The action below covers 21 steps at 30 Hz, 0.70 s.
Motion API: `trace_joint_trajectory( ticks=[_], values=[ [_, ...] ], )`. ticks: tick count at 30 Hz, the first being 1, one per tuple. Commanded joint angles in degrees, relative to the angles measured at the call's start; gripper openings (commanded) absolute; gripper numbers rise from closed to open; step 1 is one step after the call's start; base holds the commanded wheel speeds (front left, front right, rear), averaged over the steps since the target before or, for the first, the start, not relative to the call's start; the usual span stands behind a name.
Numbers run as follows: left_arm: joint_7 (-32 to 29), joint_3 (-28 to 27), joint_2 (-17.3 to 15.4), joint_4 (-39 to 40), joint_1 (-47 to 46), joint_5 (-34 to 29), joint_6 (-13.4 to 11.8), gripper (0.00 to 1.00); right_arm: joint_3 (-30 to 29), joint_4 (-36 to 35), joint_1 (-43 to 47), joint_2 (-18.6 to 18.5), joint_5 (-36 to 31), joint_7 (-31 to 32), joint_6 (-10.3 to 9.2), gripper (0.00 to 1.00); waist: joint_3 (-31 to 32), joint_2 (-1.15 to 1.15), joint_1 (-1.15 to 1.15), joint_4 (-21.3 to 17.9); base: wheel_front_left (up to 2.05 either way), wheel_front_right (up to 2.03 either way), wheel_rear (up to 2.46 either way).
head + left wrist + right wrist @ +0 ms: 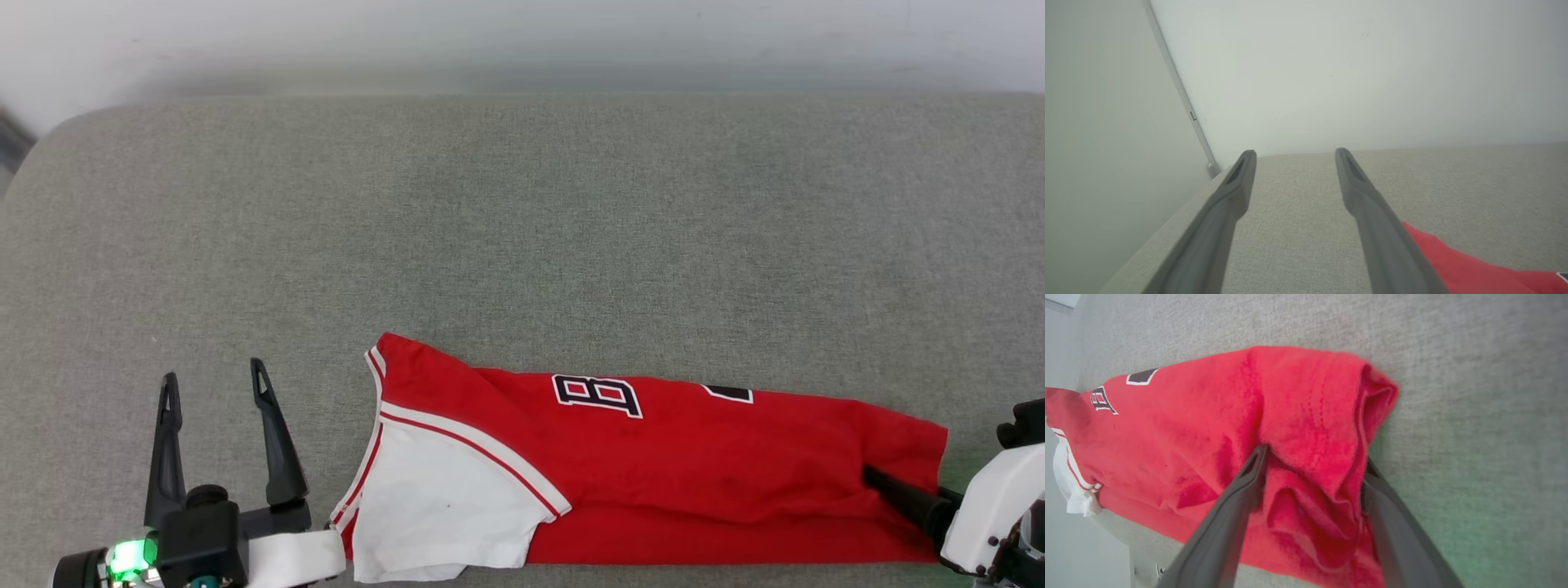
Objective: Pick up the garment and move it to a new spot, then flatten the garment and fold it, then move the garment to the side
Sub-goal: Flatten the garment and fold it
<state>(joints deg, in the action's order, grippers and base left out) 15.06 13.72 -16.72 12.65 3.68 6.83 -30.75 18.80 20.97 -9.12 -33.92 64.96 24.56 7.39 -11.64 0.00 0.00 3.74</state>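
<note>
Garment [653, 465] hugs near edge of broad grey surface [522, 204].

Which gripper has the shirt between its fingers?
The right gripper: its fingers straddle the bunched red end of the shirt. The left gripper is open over bare cushion.

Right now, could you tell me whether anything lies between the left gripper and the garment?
Nothing visible does: bare grey cushion lies between the open left gripper and the white sleeve of the garment, just to its right.
</note>
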Motion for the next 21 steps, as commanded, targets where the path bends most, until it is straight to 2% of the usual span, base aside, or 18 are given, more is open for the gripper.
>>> trace_joint_trajectory(
  ticks=[1,2,3,4,5,13,21],
  values=[
    [0.1,-0.8,1.4,0.0,1.1,-1.8,0.4,1.0,4.2,1.4,1.9,4.2,0.7,2.8,0.18,1.0,0.3,0.0,0.0,0.2,0.0,0.0,0.0],
    [0.1,-1.0,2.0,-0.1,1.4,-2.4,0.6,1.0,4.4,1.5,1.9,4.2,0.8,2.8,0.18,0.6,0.3,0.0,0.0,0.3,0.0,0.0,0.0],
    [0.1,-1.0,2.0,-0.1,1.4,-2.4,0.6,1.0,4.4,1.5,1.9,4.2,0.8,2.8,0.18,0.6,0.3,0.0,0.0,0.3,0.0,0.0,0.0],
    [0.1,-1.2,2.5,-0.3,1.7,-3.0,0.9,1.0,4.5,1.7,1.7,4.2,0.8,2.6,0.18,0.11,0.4,0.0,0.0,0.4,0.0,0.0,0.0],
    [0.1,-1.4,3.0,-0.5,2.0,-3.4,1.0,1.0,4.6,1.8,1.6,4.1,0.8,2.5,0.18,0.0,0.5,0.0,0.0,0.4,0.0,0.0,0.0],
    [0.1,-2.2,4.1,-2.8,3.4,-5.7,2.9,1.0,3.1,1.3,-0.2,0.5,-0.1,1.0,0.09,0.0,1.7,0.0,0.0,0.4,0.0,0.0,0.0],
    [0.1,-1.9,4.1,-4.1,4.8,-6.3,5.0,1.0,-0.8,-0.5,1.3,-6.5,0.2,2.0,0.09,0.0,4.0,0.0,0.0,0.6,0.0,0.0,0.0]
  ],
)
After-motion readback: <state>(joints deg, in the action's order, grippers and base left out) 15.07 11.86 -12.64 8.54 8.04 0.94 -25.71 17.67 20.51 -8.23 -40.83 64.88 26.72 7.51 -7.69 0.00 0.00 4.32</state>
